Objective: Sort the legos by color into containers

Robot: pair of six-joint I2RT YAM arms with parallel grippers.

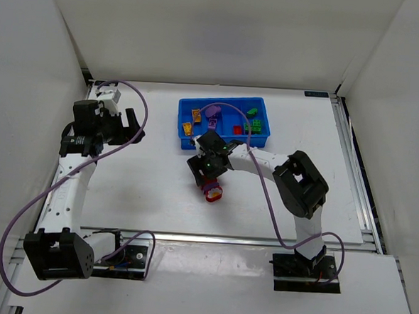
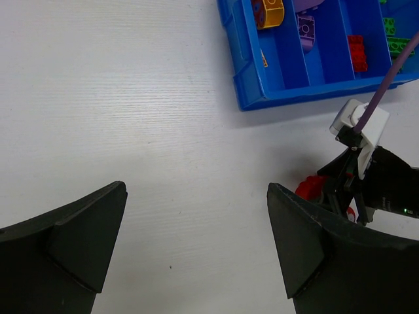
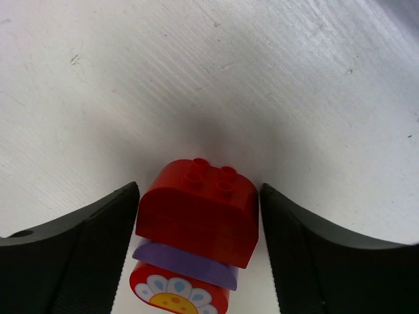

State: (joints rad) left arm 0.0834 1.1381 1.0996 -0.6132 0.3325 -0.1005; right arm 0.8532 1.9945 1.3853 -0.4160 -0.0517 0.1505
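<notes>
Right gripper (image 1: 209, 180) pinches the red-and-purple stacked brick (image 3: 196, 216) by its sides at six o'clock of the blue tray (image 1: 181, 112), apparently ready to lift it, while the left gripper (image 2: 196, 190) idles agape at nine o'clock.

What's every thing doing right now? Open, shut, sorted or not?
left gripper: open, empty.
right gripper: fingers on either side of the stack; can't tell if it's squeezing.
red-and-purple lego stack: outside the tray, unsorted.
blue tray: upright, partly filled.
orange lego: in the end compartment.
purple lego: in the next compartment.
red lego: in the third.
green legos: in the fourth.
</notes>
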